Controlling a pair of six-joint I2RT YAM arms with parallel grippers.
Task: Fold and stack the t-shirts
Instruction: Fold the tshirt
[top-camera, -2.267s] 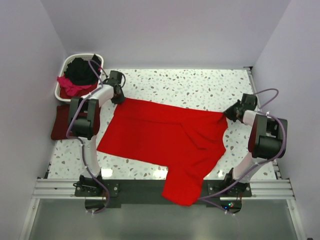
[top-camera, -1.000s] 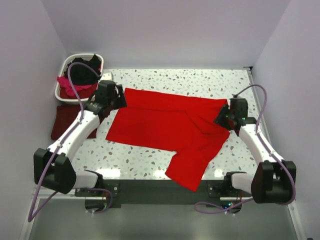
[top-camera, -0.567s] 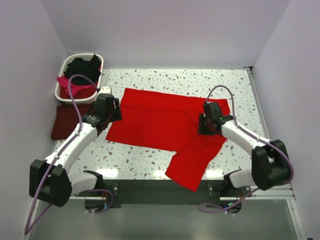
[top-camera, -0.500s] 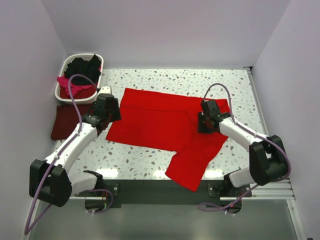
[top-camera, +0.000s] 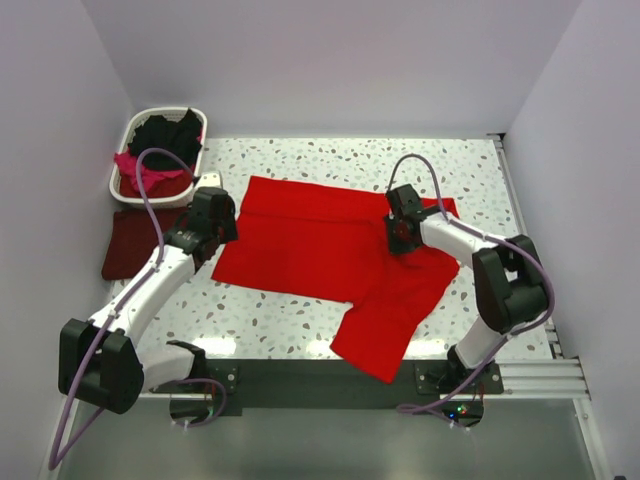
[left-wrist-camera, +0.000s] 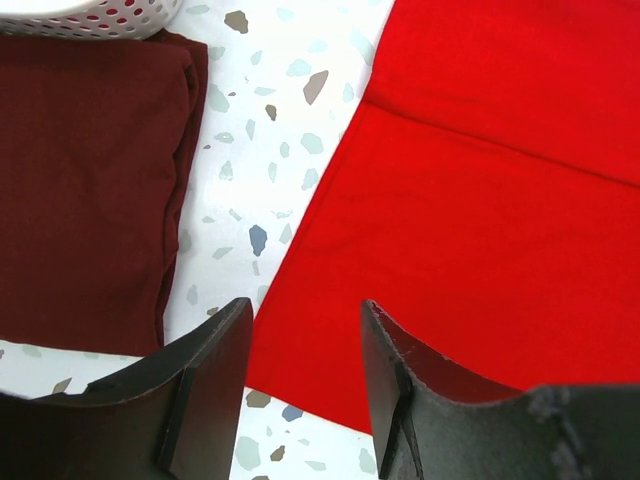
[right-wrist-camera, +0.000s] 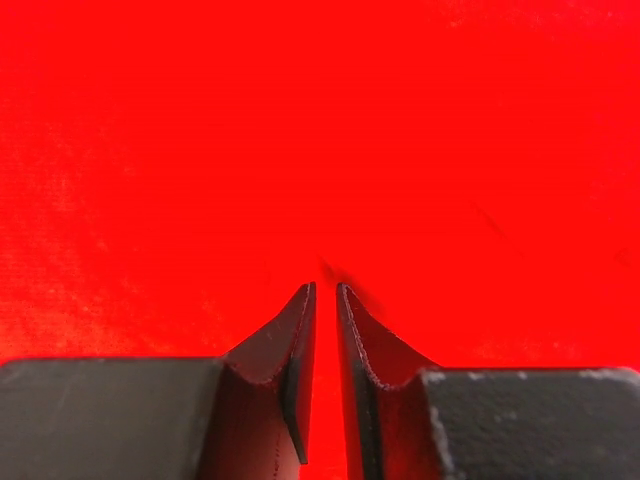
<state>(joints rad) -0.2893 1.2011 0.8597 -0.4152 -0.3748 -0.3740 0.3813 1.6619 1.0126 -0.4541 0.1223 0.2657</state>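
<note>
Left gripper (left-wrist-camera: 305, 312): we see its jaws moderately apart and holding nothing, poised over the left edge of the red t-shirt (top-camera: 320, 250). It sits where it sat half a second ago.
Right gripper (right-wrist-camera: 325, 290): narrow, with only a thin slit between the jaws, tips down on the red t-shirt right of its middle. We cannot tell whether any cloth is pinched. A second ago it was at the shirt's right edge, and it has since come inward.
Red t-shirt: we find it spread flat on the speckled table (top-camera: 330, 160), one part reaching toward the near edge. It lies as it did a second ago and is smoother than in the earliest view.
Maroon t-shirt (left-wrist-camera: 90, 180): folded, just left of the red t-shirt with a strip of table between them, unchanged.
Basket (top-camera: 165, 110): white, beyond the maroon one and far-left of the red t-shirt. It holds a pink t-shirt (top-camera: 145, 172) and a black t-shirt (top-camera: 165, 135), as before.
</note>
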